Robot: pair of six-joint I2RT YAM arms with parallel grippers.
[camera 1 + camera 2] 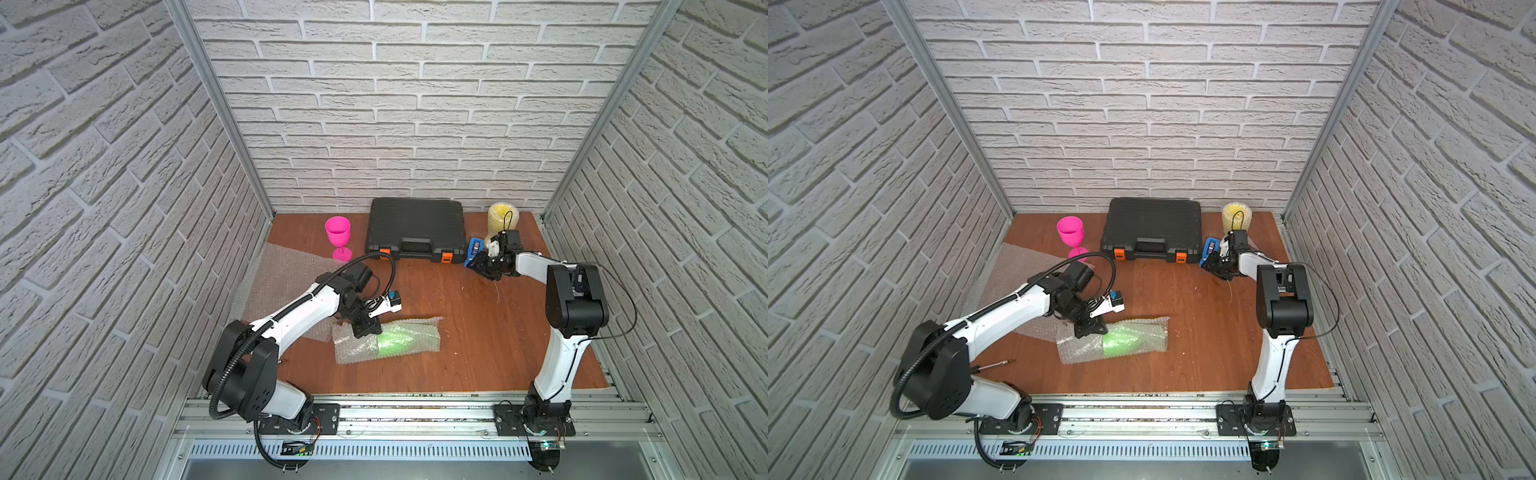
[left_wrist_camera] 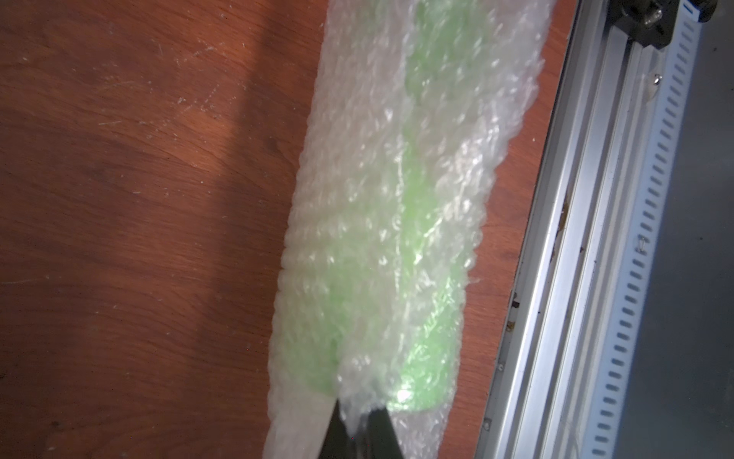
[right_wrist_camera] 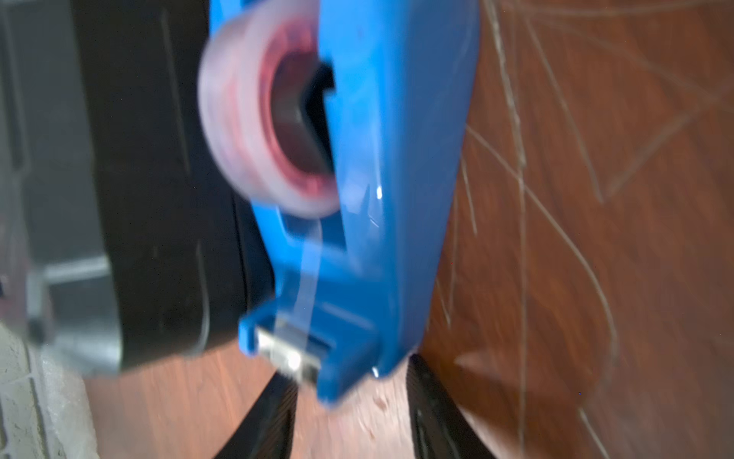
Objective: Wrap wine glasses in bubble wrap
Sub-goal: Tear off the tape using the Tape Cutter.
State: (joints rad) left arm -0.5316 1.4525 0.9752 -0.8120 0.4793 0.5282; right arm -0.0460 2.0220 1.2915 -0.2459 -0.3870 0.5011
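Note:
The lime green wine glass (image 1: 395, 340) (image 2: 417, 238) lies on its side near the table's middle front, rolled in bubble wrap (image 1: 353, 349) (image 1: 1077, 349). My left gripper (image 1: 365, 330) (image 1: 1090, 330) (image 2: 355, 425) is shut, pinching a fold of that wrap at the roll's left part. The pink glass (image 1: 337, 232) (image 1: 1070, 232) stands bare at the back left. A yellow glass (image 1: 500, 218) (image 1: 1236, 216) stands wrapped at the back right. My right gripper (image 1: 484, 268) (image 1: 1217, 268) (image 3: 353, 417) is open, its jaws either side of the cutter end of the blue tape dispenser (image 1: 473, 251) (image 3: 357, 238).
A flat sheet of bubble wrap (image 1: 282, 274) (image 1: 1013, 270) lies at the left under my left arm. A closed black case (image 1: 415, 232) sits at the back, beside the dispenser. A thin metal tool (image 1: 994, 365) lies front left. The metal rail (image 1: 415, 409) borders the front.

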